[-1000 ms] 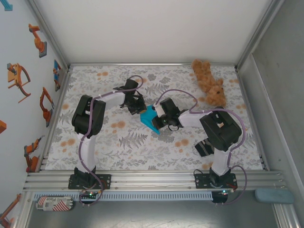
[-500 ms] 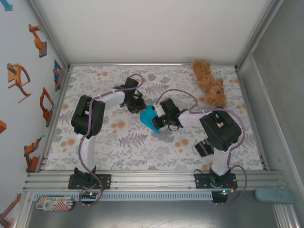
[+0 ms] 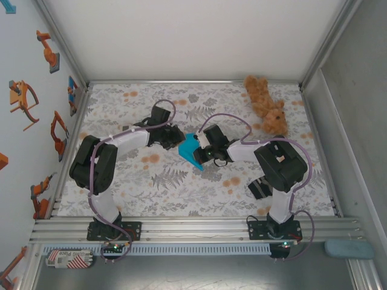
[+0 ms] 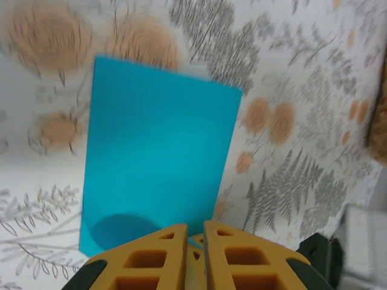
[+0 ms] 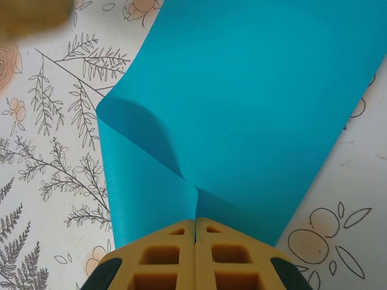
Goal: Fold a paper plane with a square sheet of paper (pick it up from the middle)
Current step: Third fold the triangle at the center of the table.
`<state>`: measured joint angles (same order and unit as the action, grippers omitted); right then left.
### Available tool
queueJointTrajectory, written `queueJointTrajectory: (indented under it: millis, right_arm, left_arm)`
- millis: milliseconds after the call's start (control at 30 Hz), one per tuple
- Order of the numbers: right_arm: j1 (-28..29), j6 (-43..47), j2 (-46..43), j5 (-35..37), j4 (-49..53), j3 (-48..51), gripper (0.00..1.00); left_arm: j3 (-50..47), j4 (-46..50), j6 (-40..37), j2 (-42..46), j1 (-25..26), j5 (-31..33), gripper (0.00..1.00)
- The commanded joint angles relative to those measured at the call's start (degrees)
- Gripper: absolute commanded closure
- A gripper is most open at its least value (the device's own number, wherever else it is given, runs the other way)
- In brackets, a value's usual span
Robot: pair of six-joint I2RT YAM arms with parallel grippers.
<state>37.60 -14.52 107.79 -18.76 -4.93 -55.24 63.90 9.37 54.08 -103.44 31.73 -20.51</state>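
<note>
The square sheet of paper [image 3: 191, 151] is bright cyan and lies on the floral table between my two grippers. My right gripper [image 3: 203, 151] is shut on it. In the right wrist view the sheet [image 5: 254, 103] puckers into a crease right at the closed tips of the right gripper [image 5: 195, 221]. My left gripper [image 3: 178, 139] hovers above the sheet's left side. In the left wrist view the paper [image 4: 160, 169] shows as a smooth rectangle. Its near corner runs under the left gripper [image 4: 195, 228], whose jaws are closed to a narrow slit with a cyan sliver in it.
A brown teddy bear [image 3: 266, 106] lies at the back right of the floral table cover [image 3: 133, 181]. A dark object [image 3: 259, 187] sits on the table under my right arm. Metal frame rails [image 3: 193, 225] border the near edge, and walls close the sides.
My left arm has dropped its elbow and stretched out low toward the paper, its gripper shifting slightly nearer. The right gripper and the paper have stayed put.
</note>
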Motion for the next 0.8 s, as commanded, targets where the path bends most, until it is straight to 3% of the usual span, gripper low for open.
queueJointTrajectory:
  millis: [0, 767]
  right_arm:
    - [-0.43, -0.76, 0.85, 0.75, 3.61, 0.11, 1.00]
    - [-0.43, -0.93, 0.85, 1.36, 4.32, -0.12, 1.00]
  left_arm:
    - [-1.07, -4.27, 3.91, 0.96, 1.89, -1.65, 0.86]
    - [-3.14, 1.01, 6.43, -2.53, 5.84, 1.42, 0.90]
